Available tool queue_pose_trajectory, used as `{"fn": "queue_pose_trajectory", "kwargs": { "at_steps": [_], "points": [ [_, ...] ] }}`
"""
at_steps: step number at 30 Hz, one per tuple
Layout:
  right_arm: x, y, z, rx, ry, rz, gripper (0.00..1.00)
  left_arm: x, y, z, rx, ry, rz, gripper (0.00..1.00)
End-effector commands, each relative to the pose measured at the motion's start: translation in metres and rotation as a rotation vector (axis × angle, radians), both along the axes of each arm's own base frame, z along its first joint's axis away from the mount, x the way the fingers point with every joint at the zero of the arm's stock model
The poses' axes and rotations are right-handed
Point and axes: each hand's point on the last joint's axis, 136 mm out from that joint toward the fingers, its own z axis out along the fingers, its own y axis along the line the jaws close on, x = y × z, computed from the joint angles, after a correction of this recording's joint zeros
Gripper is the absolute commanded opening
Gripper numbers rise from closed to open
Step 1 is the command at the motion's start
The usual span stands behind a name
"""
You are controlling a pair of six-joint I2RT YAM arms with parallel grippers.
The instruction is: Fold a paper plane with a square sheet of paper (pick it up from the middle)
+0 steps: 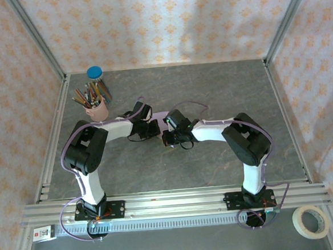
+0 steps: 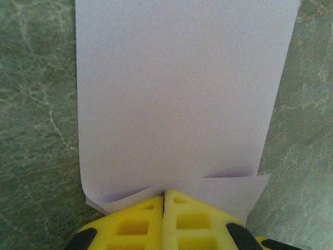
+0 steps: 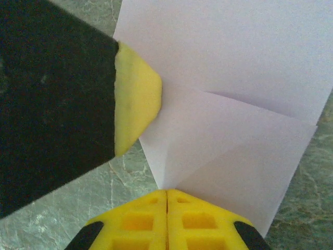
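Observation:
The square sheet of paper (image 2: 177,94) is pale lilac, folded into layers and lying on the grey marbled table. My left gripper (image 2: 164,194) is shut, its yellow fingertips pinching the paper's near edge, where the top layer curls up. My right gripper (image 3: 166,191) is also shut, clamped on a pointed corner of the paper (image 3: 229,151), from which creases fan out. In the right wrist view the left gripper's yellow pad (image 3: 136,96) presses the paper's left edge. From above, both grippers (image 1: 151,128) (image 1: 170,137) meet at mid-table with a strip of lilac paper (image 1: 159,116) between them.
A pink cup of pencils (image 1: 97,110) stands at the back left with a blue-lidded jar (image 1: 95,73) behind it. A roll of tape (image 1: 311,220) lies beyond the front rail at the right. Patterned walls and aluminium posts enclose the table (image 1: 209,87).

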Motion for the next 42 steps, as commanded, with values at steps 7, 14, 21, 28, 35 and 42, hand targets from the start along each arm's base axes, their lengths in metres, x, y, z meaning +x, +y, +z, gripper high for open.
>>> {"fn": "queue_pose_trajectory", "kwargs": {
  "at_steps": [7,14,21,28,35,42],
  "points": [
    [-0.039,-0.035,-0.022,-0.069,0.117,0.030,0.09,-0.049,0.051,-0.070,0.267,0.210,0.021,0.06],
    [-0.037,-0.039,-0.019,-0.065,0.104,0.024,0.10,-0.049,0.051,-0.071,0.266,0.211,0.018,0.05],
    [-0.044,-0.045,-0.023,-0.086,0.125,0.028,0.09,-0.049,0.051,-0.071,0.266,0.212,0.015,0.05],
    [-0.057,-0.056,-0.026,-0.094,0.151,0.010,0.09,-0.048,0.049,-0.070,0.257,0.208,0.015,0.05],
    [-0.043,-0.043,0.007,-0.005,0.109,-0.046,0.08,-0.044,0.043,-0.066,0.224,0.194,0.010,0.06],
    [-0.021,-0.016,0.039,0.127,0.049,-0.083,0.10,-0.038,0.039,-0.059,0.205,0.175,0.013,0.06]
  ]
}}
